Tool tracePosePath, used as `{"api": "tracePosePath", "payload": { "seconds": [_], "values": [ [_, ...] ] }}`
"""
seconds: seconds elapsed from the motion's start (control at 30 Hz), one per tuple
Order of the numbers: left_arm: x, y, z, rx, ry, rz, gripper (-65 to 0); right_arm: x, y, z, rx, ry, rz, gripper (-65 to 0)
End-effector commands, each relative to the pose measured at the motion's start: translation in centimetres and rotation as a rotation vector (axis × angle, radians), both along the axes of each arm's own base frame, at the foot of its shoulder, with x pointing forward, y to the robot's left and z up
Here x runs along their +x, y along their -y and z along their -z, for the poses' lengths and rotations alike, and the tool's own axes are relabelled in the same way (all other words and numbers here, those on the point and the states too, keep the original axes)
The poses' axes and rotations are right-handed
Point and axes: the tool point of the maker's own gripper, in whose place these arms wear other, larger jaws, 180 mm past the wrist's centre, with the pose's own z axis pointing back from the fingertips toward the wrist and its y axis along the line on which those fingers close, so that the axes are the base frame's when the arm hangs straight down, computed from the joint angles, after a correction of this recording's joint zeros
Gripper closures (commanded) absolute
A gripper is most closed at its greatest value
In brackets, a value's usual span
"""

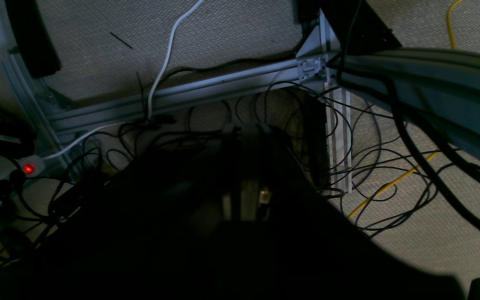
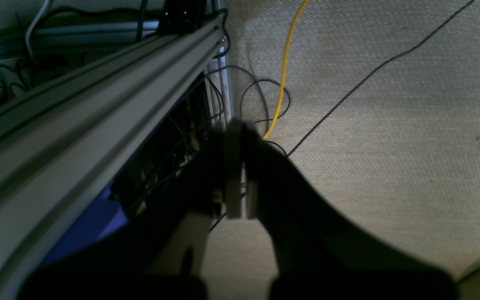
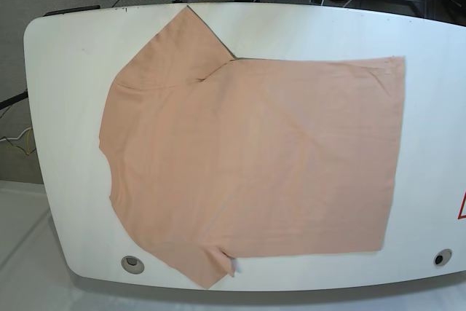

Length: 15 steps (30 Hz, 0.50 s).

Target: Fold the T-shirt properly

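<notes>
The peach T-shirt (image 3: 255, 158) lies spread flat on the white table (image 3: 65, 107) in the base view. Its hem is at the right, its neck side at the left, and its sleeves point to the far and near edges. A small white bit (image 3: 234, 265) shows beside the near sleeve. Both arms hang off the table's far side, over the floor. In the left wrist view the dark left gripper (image 1: 246, 127) is shut and holds nothing. In the right wrist view the right gripper (image 2: 238, 125) is shut on nothing. Neither wrist view shows the shirt.
Tangled black cables (image 1: 369, 166), a yellow cable (image 2: 283, 71), a power strip with a red light (image 1: 28, 168) and aluminium frame bars (image 1: 206, 89) lie on the carpet under the grippers. The table has round holes (image 3: 132, 262) near its front corners.
</notes>
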Motion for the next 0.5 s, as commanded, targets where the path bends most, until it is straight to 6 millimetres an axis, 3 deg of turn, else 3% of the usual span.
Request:
{"api": "tracePosePath", "payload": {
  "seconds": [0.0,0.47],
  "values": [
    [0.26,0.34,-0.12,-0.006,0.021,0.003,0.0,0.18,0.32,-0.04,0.001,0.011,0.005,0.0],
    [-0.04,0.35,-0.11,-0.006,0.017,0.0,0.0,-0.15,0.21,-0.05,0.005,0.008,0.0,0.0]
  ]
}}
